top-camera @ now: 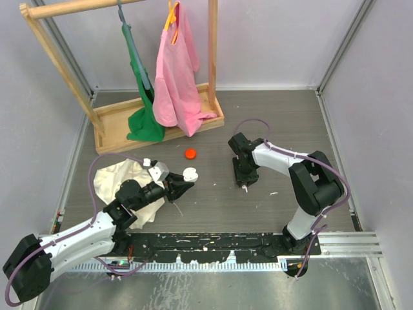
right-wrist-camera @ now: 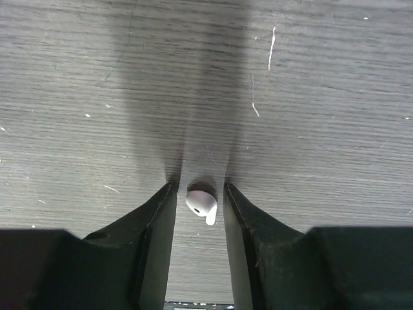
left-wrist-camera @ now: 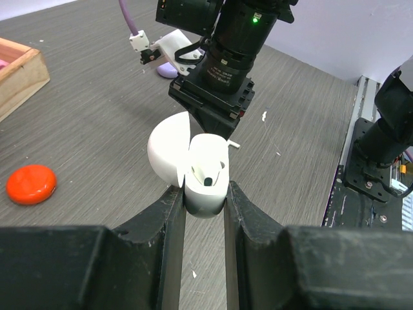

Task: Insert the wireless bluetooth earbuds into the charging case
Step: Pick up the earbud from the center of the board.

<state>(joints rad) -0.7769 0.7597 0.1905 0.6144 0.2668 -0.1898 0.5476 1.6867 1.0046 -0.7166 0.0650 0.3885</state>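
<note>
Left pincer (left-wrist-camera: 204,194) is clenched on the charging case (left-wrist-camera: 208,200), gripping low on the rounded body. The lid (left-wrist-camera: 169,152) is flipped open to the left. The case hangs well above the surface (left-wrist-camera: 97,116). One earbud (left-wrist-camera: 210,175) looks seated inside, dark tip up. The other slot looks free, but I can't see into it properly.

Risks here: the grip is on a curved shell, so a push from above could twist the case or pop it out. A bump could swing the lid shut.

Red cap (left-wrist-camera: 30,184) sits well apart, not in the path.

Right pincer (right-wrist-camera: 199,186) is tips-down on the surface and released, fingers straddling the second earbud (right-wrist-camera: 201,203) with a sliver of gap each side. That earbud lies flat on the surface, not held.

Risks:
- It's tiny, round and slick, so an off-centre close likely squirts it out or rolls it.
- If it's pinched skewed, the stem won't line up with the slot.
- The two pincers stand close, so they could clash on approach to the case.

Writing: none readable. No brand visible on the case or earbuds, only a green light (left-wrist-camera: 253,19) on the right wrist housing.
</note>
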